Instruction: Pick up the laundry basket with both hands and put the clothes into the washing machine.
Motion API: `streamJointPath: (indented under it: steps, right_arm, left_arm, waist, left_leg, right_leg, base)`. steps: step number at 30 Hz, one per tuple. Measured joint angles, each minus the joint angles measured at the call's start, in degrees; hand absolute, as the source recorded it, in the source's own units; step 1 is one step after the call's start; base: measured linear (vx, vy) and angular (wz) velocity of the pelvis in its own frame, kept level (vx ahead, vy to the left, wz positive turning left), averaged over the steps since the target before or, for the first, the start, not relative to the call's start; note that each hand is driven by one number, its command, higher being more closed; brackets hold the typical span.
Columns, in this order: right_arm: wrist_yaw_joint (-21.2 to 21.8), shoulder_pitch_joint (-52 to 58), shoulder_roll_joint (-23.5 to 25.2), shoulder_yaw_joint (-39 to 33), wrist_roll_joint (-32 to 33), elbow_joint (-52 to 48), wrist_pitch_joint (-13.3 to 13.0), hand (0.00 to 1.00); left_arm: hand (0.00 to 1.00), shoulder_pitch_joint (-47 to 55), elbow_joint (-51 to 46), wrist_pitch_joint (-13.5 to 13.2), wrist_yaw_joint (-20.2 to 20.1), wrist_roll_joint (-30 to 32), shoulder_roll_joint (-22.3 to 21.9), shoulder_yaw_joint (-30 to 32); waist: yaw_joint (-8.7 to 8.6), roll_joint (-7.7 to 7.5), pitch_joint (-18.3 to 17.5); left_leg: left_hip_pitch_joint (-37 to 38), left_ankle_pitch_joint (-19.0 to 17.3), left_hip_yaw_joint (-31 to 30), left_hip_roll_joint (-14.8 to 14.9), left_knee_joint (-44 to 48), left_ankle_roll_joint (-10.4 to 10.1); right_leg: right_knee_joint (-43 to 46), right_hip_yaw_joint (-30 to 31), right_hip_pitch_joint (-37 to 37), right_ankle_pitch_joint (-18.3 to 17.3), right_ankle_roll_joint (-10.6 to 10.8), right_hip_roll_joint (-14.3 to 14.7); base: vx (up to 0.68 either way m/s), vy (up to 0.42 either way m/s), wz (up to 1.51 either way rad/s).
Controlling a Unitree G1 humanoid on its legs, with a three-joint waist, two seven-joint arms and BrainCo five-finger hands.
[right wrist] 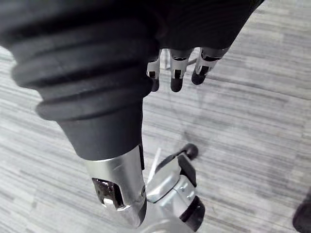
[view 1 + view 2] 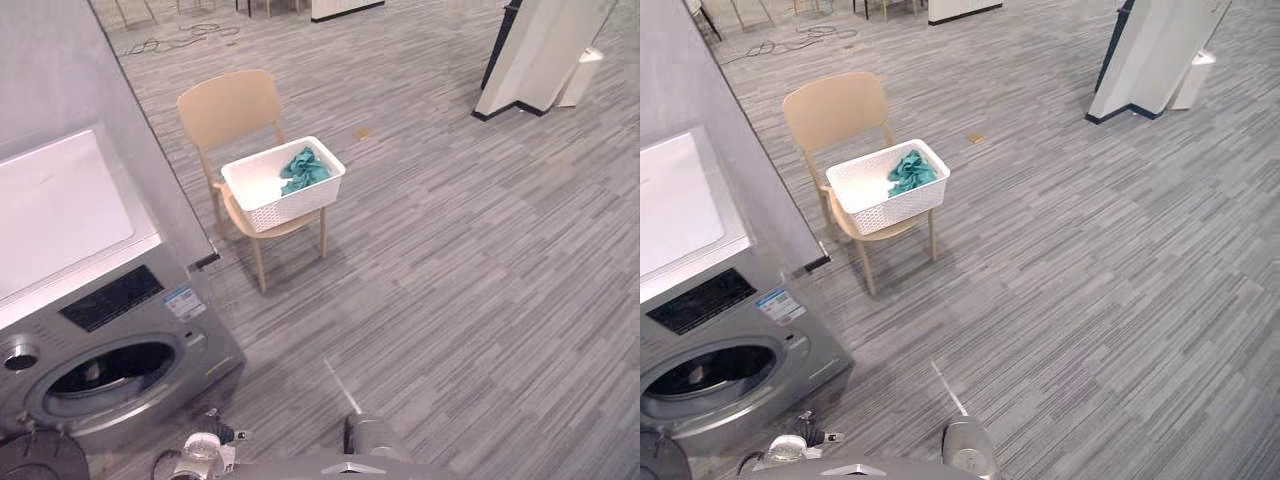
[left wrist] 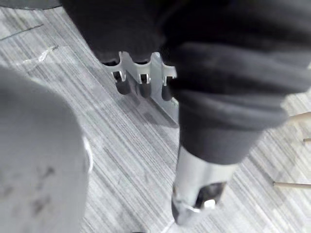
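Laundry basket (image 2: pixel 285 208): white, on the seat of a wooden chair (image 2: pixel 228 105), well apart from both hands.
Clothes (image 2: pixel 303 168): teal, bunched inside the basket.
Washing machine (image 2: pixel 190 330): front-loader, near the chair.
Left hand (image 3: pixel 141 82): fingers relaxed, empty, above carpet floor (image 2: pixel 480 280).
Right hand (image 1: pixel 176 75): fingers relaxed, empty, above the floor.

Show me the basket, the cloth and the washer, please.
basket (image 2: pixel 290 210), left eye view, front wall.
cloth (image 2: pixel 303 168), left eye view, middle of the teal heap.
washer (image 2: pixel 110 298), left eye view, dark control panel.
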Motion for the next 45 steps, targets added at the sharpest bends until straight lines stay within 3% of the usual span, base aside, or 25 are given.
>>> streamJointPath:
  steps: [2, 3, 5, 8, 11, 12, 13, 16, 18, 19, 20, 21, 23, 25, 28, 29, 30, 31, 32, 34, 36, 38, 39, 42, 45]
  right_arm:
    - [0.6, -0.2, 0.3, 0.6, 0.1, -0.5, -0.1, 0.0]
    - [0.7, -0.4, -0.4, 1.5, 0.3, -2.5, -0.2, 0.0]
    - [0.9, -1.3, -0.8, 3.1, 0.4, -2.6, -0.8, 0.0]
    - [0.9, -3.4, -1.2, 5.3, -0.1, -2.6, -0.8, 0.0]
    - [0.9, -5.6, -0.9, 7.7, -0.1, -5.9, -1.0, 0.0]
    - [0.8, -6.0, -0.8, 8.1, -0.1, -7.0, -1.3, 0.0]
    - [0.8, -6.1, -0.8, 8.7, -0.1, -7.3, -1.4, 0.0]
    - [0.9, -6.9, -0.6, 11.2, 0.0, -7.3, -1.3, 0.0]
    - [1.4, -5.1, 0.6, 11.6, 0.0, -9.3, -1.4, 0.0]
    - [1.5, -4.1, 0.9, 11.2, 0.0, -9.9, -1.9, 0.0]
    - [1.5, -3.2, 1.2, 10.8, 0.0, -10.6, -2.1, 0.0]
    - [2.5, -0.6, 2.2, 7.5, 0.7, -12.6, -2.7, 0.0]
    - [2.7, 1.5, 2.2, 6.1, 0.7, -13.4, -2.7, 0.0]
    - [2.7, 4.0, 3.3, 2.9, 0.6, -12.3, -1.9, 0.0]
    - [2.6, 6.7, 4.8, -0.9, 0.7, -11.0, -1.7, 0.0]
    - [2.6, 7.5, 4.9, -0.9, 0.5, -10.7, -1.5, 0.0]
    - [2.6, 8.2, 5.3, -0.8, 0.6, -9.3, -0.8, 0.0]
    - [2.6, 8.5, 5.5, -0.1, 0.6, -8.1, -0.4, 0.0]
    - [2.6, 8.7, 5.9, 1.0, 1.0, -5.9, 0.3, 0.0]
    - [2.5, 8.2, 3.6, 1.2, 1.1, -4.6, 0.5, 0.0]
    - [2.6, 6.5, 2.4, 3.2, 1.1, -4.5, 0.5, 0.0]
    - [2.6, 5.7, 2.0, 3.5, 1.1, -4.6, 0.5, 0.0]
    - [2.4, 5.3, 1.0, 5.1, 1.0, -4.8, 0.5, 0.0]
    - [1.9, 4.1, -0.9, 4.9, 1.1, -6.4, 0.2, 0.0]
    - [1.2, 2.2, -0.3, 3.7, 1.1, -11.0, -0.5, 0.0]
  left_arm:
    - [0.0, 0.9, -1.6, 0.0, 0.0, -1.3, -0.1, 1.2]
    - [0.0, 0.9, -2.5, -0.1, 0.1, -1.6, -0.6, 1.5]
    - [0.0, 1.5, -3.6, -0.1, 0.2, -1.8, -0.8, 1.5]
    - [0.0, 2.1, -5.0, -1.3, 0.1, -3.0, -1.1, 1.1]
    - [0.0, 2.5, -6.5, -1.5, 0.0, -3.0, -1.9, 1.5]
    - [0.0, 2.5, -6.5, -1.6, -0.1, -3.3, -2.5, 2.7]
    - [0.0, 2.5, -6.3, -1.6, -0.1, -3.3, -2.7, 3.4]
    - [0.0, 2.5, -6.0, -1.6, -0.2, -4.7, -3.7, 8.1]
    - [0.0, 2.7, -5.8, -1.4, -0.1, -7.4, -3.3, 10.3]
    - [0.0, 2.7, -5.6, -1.1, -0.1, -7.7, -2.9, 9.8]
    - [0.0, 2.5, -5.5, -0.6, 0.0, -8.5, -2.5, 9.7]
    - [0.0, 2.4, -5.4, 1.7, 0.5, -11.3, -1.8, 9.8]
    - [0.0, 2.4, -4.4, 3.6, -0.1, -14.2, -1.4, 9.8]
    - [0.0, 2.2, -4.7, 3.8, -0.1, -14.3, -0.7, 7.8]
    - [0.0, 2.2, -4.9, 4.1, 1.5, -14.1, -0.6, 4.7]
    - [0.0, 2.5, -4.9, 3.8, 1.4, -13.9, -0.6, 4.5]
    - [0.0, 3.1, -6.0, 2.0, 1.2, -12.7, -0.3, 2.9]
    - [0.0, 3.2, -6.7, 1.2, 1.0, -12.1, -0.3, 2.4]
    - [0.0, 2.9, -7.1, -0.1, 0.8, -11.1, -0.5, 2.5]
    - [0.0, 3.1, -6.4, -0.7, -0.6, -9.4, -3.3, 3.5]
    - [0.0, 2.9, -6.2, -1.2, -1.6, -8.2, -5.0, 4.7]
    - [0.0, 2.8, -6.2, -1.1, -1.6, -8.3, -5.2, 9.1]
    - [0.0, 2.8, -6.8, -1.2, -1.6, -8.3, -5.2, 11.5]
    - [0.0, 3.2, -6.3, -1.2, -1.1, -8.4, -4.3, 11.9]
    - [0.0, 3.5, -6.2, -1.3, -1.1, -8.4, -3.6, 9.4]
  waist:
    - [0.85, -0.38, 0.2]
    - [1.69, 0.04, 0.1]
    - [1.86, -0.05, 0.2]
    - [3.42, 0.21, 0.4]
    - [4.01, 1.17, 1.1]
    - [4.77, 1.58, 1.1]
    - [5.08, 1.69, 0.9]
    - [5.23, 1.71, 0.5]
    - [6.31, -0.33, -0.1]
    - [6.17, -1.35, -0.2]
    - [6.08, -2.13, 0.0]
    - [5.16, -3.1, -0.1]
    - [3.83, -2.84, 0.0]
    - [3.5, -3.13, 0.1]
    - [3.45, -1.99, 0.7]
    - [2.98, -1.4, 0.9]
    - [2.85, -2.66, 0.1]
    - [3.0, -3.63, -0.6]
    - [2.85, -4.5, -1.7]
    - [2.47, -1.79, -3.6]
    - [2.24, -1.81, -3.1]
    - [1.52, -1.54, -3.1]
    - [2.47, -1.48, -2.9]
    - [3.71, -1.14, -2.7]
    - [3.63, -0.51, -2.5]
  left_leg:
    - [-3.0, 5.6, -0.4, 1.7, 7.3, 1.9]
    - [-5.9, -0.6, -1.4, -0.2, 15.5, -0.9]
    - [-8.8, -8.3, -3.1, -5.7, 19.0, -2.4]
    - [-11.0, -14.8, -1.2, -14.7, 7.9, -2.7]
    - [-12.3, -12.7, 0.7, -18.2, -13.3, -3.0]
    - [-11.9, -7.6, 1.1, -18.8, -16.4, -2.5]
    - [-11.6, -6.5, 1.5, -19.3, -17.0, -1.8]
    - [-10.1, -10.3, 2.0, -23.0, -16.4, 3.8]
    - [-5.8, -12.8, 3.4, -27.1, -18.7, 4.6]
    - [-4.0, -13.5, 3.3, -28.4, -19.3, 4.7]
    - [-2.6, -14.2, 3.2, -29.1, -19.4, 4.6]
    - [0.6, -15.9, 1.8, -30.2, -19.2, 4.6]
    - [2.9, -15.9, -1.7, -30.2, -19.1, 4.5]
    - [4.9, -15.7, -6.4, -29.5, -20.5, 4.2]
    - [8.5, -15.8, -12.2, -26.8, -23.2, 2.5]
    - [9.2, -16.7, -14.3, -25.3, -23.3, 1.1]
    - [9.7, -18.0, -16.1, -24.5, -23.2, -0.3]
    - [9.7, -19.1, -17.1, -24.2, -22.6, -1.0]
    - [9.8, -20.7, -18.9, -22.7, -21.5, -3.0]
    - [10.2, -20.8, -18.2, -17.9, -21.7, -4.3]
    - [9.7, -17.7, -15.9, -15.6, -20.4, -4.7]
    - [5.0, -15.8, -15.3, -13.4, -9.2, -4.5]
    - [-0.3, -12.3, -13.1, -11.2, 1.8, -4.1]
    - [-5.3, -5.2, -7.2, -7.2, 10.3, -2.0]
    - [-6.9, -9.3, -1.3, -8.8, 5.2, -2.9]
  right_leg:
    - [-1.4, 2.0, 2.1, -0.2, -1.1, 1.8]
    - [-3.0, 3.8, 4.2, 0.0, -2.4, 2.9]
    - [-5.1, 4.7, 6.8, 0.5, -3.5, 2.9]
    - [-8.2, 5.6, 11.1, 0.4, -3.6, 3.0]
    - [-8.9, 6.3, 13.0, -1.1, -2.7, 3.0]
    - [-8.9, 7.2, 13.5, -2.2, -2.0, 2.6]
    - [-9.0, 7.5, 13.7, -2.7, -1.7, 2.3]
    - [-8.0, 7.8, 15.4, -5.5, 1.3, -1.4]
    - [7.7, 9.1, 10.8, -8.4, 4.2, -4.8]
    - [18.3, 10.0, 7.1, -6.9, 5.2, -5.6]
    - [26.1, 11.0, 4.4, -4.4, 5.5, -5.7]
    - [42.6, 12.9, -0.9, 1.9, 4.7, -5.1]
    - [49.9, 12.4, -4.4, 2.5, 4.9, -3.7]
    - [48.3, 11.6, -7.8, 1.3, 5.1, -3.5]
    - [24.7, 12.3, -8.9, -0.5, 3.0, -5.3]
    - [9.2, 15.2, -5.7, 1.1, 3.6, -4.9]
    - [-1.7, 18.9, -3.2, 3.5, 4.2, -4.9]
    - [-4.8, 20.0, -2.5, 4.7, 4.5, -5.2]
    - [-4.3, 18.9, -2.2, 10.0, 8.7, -4.9]
    - [-0.9, 14.4, -2.8, 6.9, 6.5, -1.9]
    - [1.7, 11.6, -2.4, 4.4, 4.4, -1.2]
    - [1.6, 6.6, 1.1, 2.3, 2.7, -1.4]
    - [1.3, 3.8, 3.7, 1.2, 1.2, -1.3]
    - [-1.0, 0.1, 7.6, 0.4, 0.1, -1.3]
    - [-5.3, -4.3, 9.5, 0.8, 0.4, -2.3]
  base:
    - [0.17, -0.216, -0.61]
    - [0.18, -0.113, -0.67]
    - [0.16, -0.046, -0.4]
    - [0.2, 0.037, -0.28]
    - [0.22, 0.107, -0.14]
    - [0.25, 0.158, -0.17]
    - [0.28, 0.208, -0.11]
    - [0.32, 0.227, 0.03]
    - [0.4, 0.23, -0.13]
    - [0.32, 0.16, -0.03]
    - [0.43, 0.112, 0.3]
    - [0.38, 0.04, 0.44]
    - [0.36, -0.023, 0.94]
    - [0.38, -0.11, 1.26]
    - [0.35, -0.194, 1.05]
    - [0.2, -0.221, 0.93]
    - [0.26, -0.364, 0.93]
    - [0.29, -0.457, 0.85]
    - [0.35, -0.58, 0.72]
    - [0.32, -0.501, 0.57]
    - [0.22, -0.407, 0.57]
    - [0.16, -0.415, 1.09]
    - [0.1, -0.317, 0.92]
    - [0.08, -0.247, 0.51]
    - [0.05, -0.12, 0.65]
